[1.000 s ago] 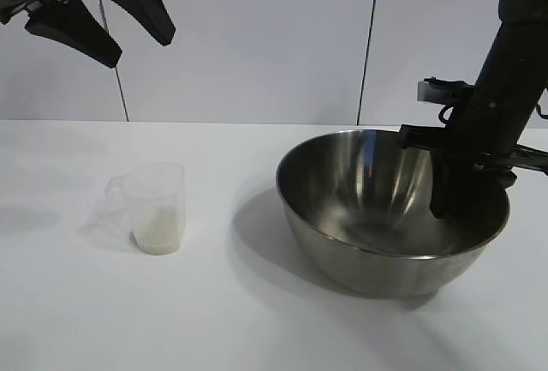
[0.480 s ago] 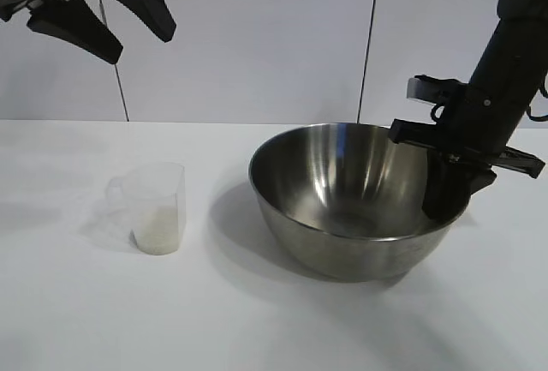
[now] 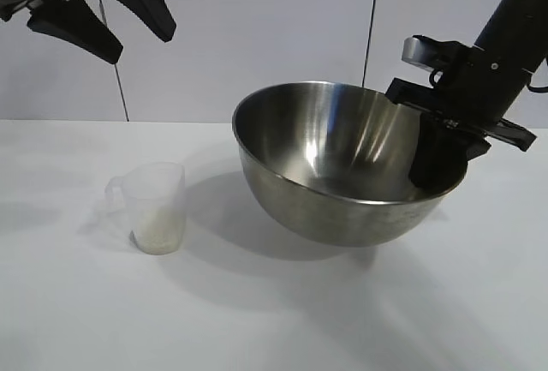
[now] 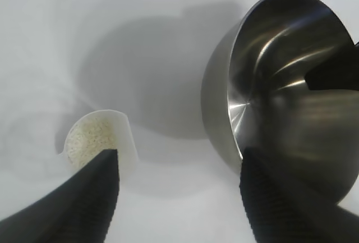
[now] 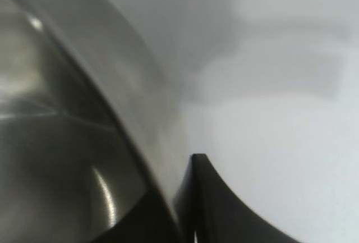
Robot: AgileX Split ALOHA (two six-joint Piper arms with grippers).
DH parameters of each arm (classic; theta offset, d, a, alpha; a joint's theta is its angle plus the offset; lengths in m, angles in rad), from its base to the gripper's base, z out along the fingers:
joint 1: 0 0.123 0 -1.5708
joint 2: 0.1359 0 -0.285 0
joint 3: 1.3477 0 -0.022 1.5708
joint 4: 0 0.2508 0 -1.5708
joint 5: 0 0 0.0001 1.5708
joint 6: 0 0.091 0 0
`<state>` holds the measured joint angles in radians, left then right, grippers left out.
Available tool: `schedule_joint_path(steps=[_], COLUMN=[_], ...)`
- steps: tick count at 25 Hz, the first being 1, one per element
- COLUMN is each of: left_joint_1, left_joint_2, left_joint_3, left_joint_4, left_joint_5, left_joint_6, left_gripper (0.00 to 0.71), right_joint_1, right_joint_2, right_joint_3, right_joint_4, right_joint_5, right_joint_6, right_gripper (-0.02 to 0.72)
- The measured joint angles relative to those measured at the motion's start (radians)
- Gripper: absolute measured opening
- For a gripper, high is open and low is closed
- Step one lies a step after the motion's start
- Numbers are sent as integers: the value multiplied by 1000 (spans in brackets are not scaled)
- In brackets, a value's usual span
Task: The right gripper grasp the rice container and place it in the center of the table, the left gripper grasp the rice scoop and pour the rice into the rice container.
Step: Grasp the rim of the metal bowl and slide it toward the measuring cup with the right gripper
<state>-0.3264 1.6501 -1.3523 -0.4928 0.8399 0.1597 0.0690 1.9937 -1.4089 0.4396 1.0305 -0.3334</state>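
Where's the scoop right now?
Exterior view: the scoop stands on the table's left side, left of the lifted bowl, below the left gripper.

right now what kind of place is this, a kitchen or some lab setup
Probably a lab test bench, not a kitchen: a bare white table against plain white wall panels, with only a steel bowl held by the right gripper, and a plastic cup of rice.

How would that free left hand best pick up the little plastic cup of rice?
Probably by the side handle of the rice scoop, coming from above on the cup's left. The cup stands upright, so pinching the handle keeps the rice level. The left hand hovers open above.
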Motion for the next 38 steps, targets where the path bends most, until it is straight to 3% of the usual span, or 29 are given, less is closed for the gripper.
schedule_joint_path(steps=[10,21,38], left_joint_1=[0,0,0], left_joint_2=[0,0,0], left_joint_3=[0,0,0], left_joint_4=[0,0,0], left_joint_5=[0,2,-2], left_joint_6=[0,0,0], left_gripper=[458,458,458], right_joint_1=[115,121,121], right_joint_2=[12,58,103], right_joint_3=[0,0,0], right_joint_4=[-10,-99,-61], right_joint_5=[-31,-43,-65], right_joint_6=[58,91,102], right_gripper=[10,10,10])
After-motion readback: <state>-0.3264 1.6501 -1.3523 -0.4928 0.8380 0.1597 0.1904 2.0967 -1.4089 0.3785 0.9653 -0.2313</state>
